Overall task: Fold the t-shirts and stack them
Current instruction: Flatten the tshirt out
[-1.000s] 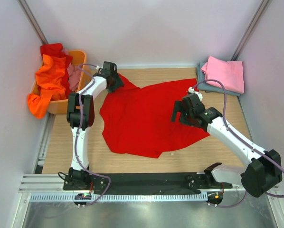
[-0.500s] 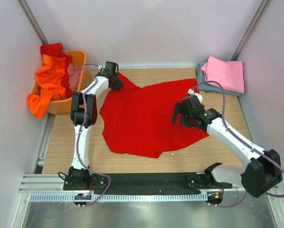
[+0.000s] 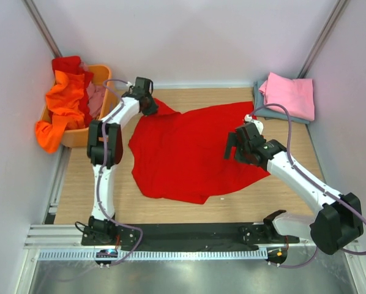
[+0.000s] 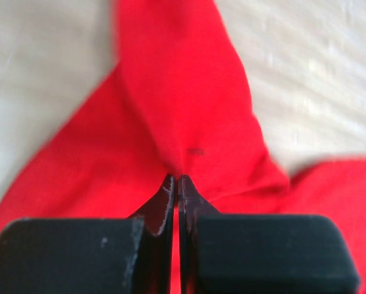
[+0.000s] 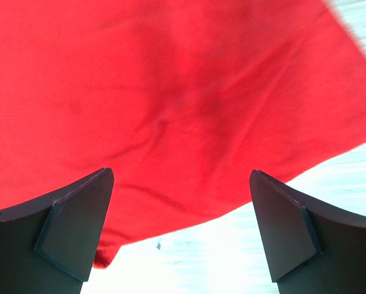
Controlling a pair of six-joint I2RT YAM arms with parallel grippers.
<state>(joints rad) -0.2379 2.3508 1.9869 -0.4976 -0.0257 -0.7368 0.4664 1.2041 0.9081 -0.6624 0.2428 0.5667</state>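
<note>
The red t-shirt (image 3: 189,153) blankets the middle of the surface (image 3: 164,211); bare wood shows along the near edge, in the far strip behind the shirt and at the near right. The orange basket (image 3: 78,138), heaped with clothes, crowds the far left corner just beside the left arm (image 3: 103,177). A pink t-shirt (image 3: 290,95) lying on a grey-blue t-shirt (image 3: 259,98) fills the far right corner. The right arm (image 3: 299,177) slants across the right side. Walls close in at left, back and right. The right gripper (image 5: 180,174) has a wide gap between its fingers, with only flat red cloth below it. The left gripper (image 4: 175,180) has its fingers pressed together on a ridge of cloth, leaving no gap.
</note>
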